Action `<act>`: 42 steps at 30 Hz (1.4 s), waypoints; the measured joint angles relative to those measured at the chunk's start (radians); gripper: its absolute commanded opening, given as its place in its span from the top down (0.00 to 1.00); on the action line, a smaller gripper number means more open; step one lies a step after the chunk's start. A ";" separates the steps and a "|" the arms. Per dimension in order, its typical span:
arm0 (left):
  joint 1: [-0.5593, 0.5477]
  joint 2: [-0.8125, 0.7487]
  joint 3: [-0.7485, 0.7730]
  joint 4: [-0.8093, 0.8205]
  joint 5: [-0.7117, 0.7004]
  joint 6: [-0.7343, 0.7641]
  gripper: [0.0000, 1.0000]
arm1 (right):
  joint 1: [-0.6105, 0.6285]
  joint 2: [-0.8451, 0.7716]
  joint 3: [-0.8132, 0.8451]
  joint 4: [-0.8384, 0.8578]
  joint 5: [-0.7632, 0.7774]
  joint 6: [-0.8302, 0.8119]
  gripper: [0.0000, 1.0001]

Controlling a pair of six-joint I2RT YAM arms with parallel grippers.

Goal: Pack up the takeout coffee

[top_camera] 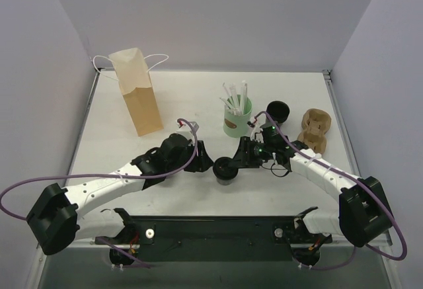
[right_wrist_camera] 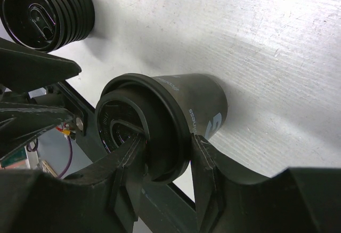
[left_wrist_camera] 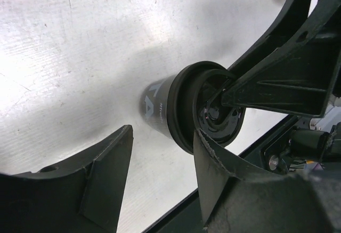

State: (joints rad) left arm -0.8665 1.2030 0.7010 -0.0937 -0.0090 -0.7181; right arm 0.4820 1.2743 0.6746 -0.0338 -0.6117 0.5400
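So the takeout coffee (right_wrist_camera: 197, 99) stands on the table (top_camera: 185, 97), its lid end right between the right gripper (right_wrist_camera: 168, 139) fingers. The left gripper (left_wrist_camera: 162, 131) is just beside it on the opposite side. Past the right gripper, toward the far edge, are the straw cup (top_camera: 236, 120), then the lid stack (right_wrist_camera: 45, 11) and the cup carrier (top_camera: 314, 130) further right. The paper bag (top_camera: 137, 94) stands well beyond the left gripper, far-left.

Black takeout coffee (right_wrist_camera: 200, 102) with white lettering; mint-green cup (top_camera: 236, 123); tan bag (top_camera: 140, 100).
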 measured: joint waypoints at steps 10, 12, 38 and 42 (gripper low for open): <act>0.016 0.026 -0.056 0.085 0.107 -0.005 0.46 | -0.004 0.000 0.000 -0.003 -0.006 -0.006 0.66; 0.016 0.047 -0.056 0.103 0.120 -0.005 0.46 | -0.004 0.000 0.000 -0.004 -0.006 -0.008 0.66; -0.016 0.102 -0.121 0.261 0.020 -0.194 0.68 | -0.060 0.000 -0.046 0.076 -0.061 -0.009 0.68; -0.022 0.109 -0.118 0.264 -0.001 -0.222 0.68 | -0.066 0.000 -0.050 0.086 -0.063 -0.010 0.68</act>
State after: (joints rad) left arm -0.8883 1.3121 0.5827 0.1699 -0.0097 -0.9405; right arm 0.4156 1.2747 0.6250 0.0521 -0.6746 0.5304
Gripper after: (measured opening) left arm 0.329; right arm 0.336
